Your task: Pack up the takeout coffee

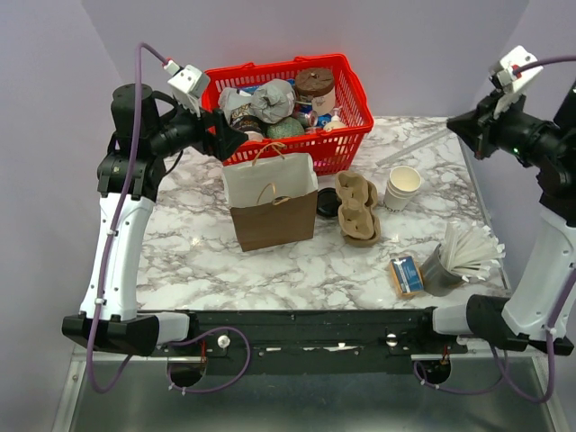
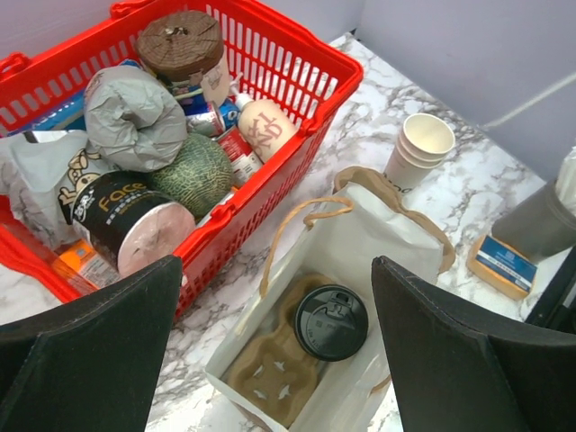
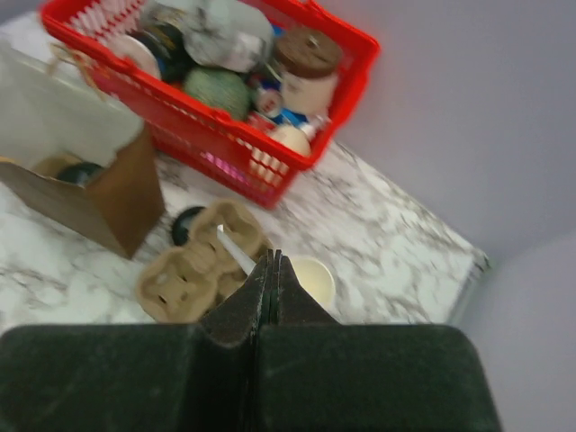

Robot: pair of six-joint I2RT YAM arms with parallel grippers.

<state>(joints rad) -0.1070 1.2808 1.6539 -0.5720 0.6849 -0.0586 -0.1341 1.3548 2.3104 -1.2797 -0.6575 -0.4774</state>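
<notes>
Hovering with left gripper (image 2: 273, 270) spread wide above paper bag (image 2: 360, 238), takeout coffee (image 2: 331, 322) seemingly packed inside, right gripper (image 3: 273, 261) pinched shut; next, bringing its straw to the bag.

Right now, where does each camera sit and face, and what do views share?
Top external: above, behind the robot, looking down on the marble table; both arms show.
Left wrist: high by the open brown paper bag, looking down at the black-lidded takeout coffee cup inside; spread left fingers show.
Right wrist: high at right, facing the red plastic basket; shut right fingers show.
All three share basket and bag.
</notes>
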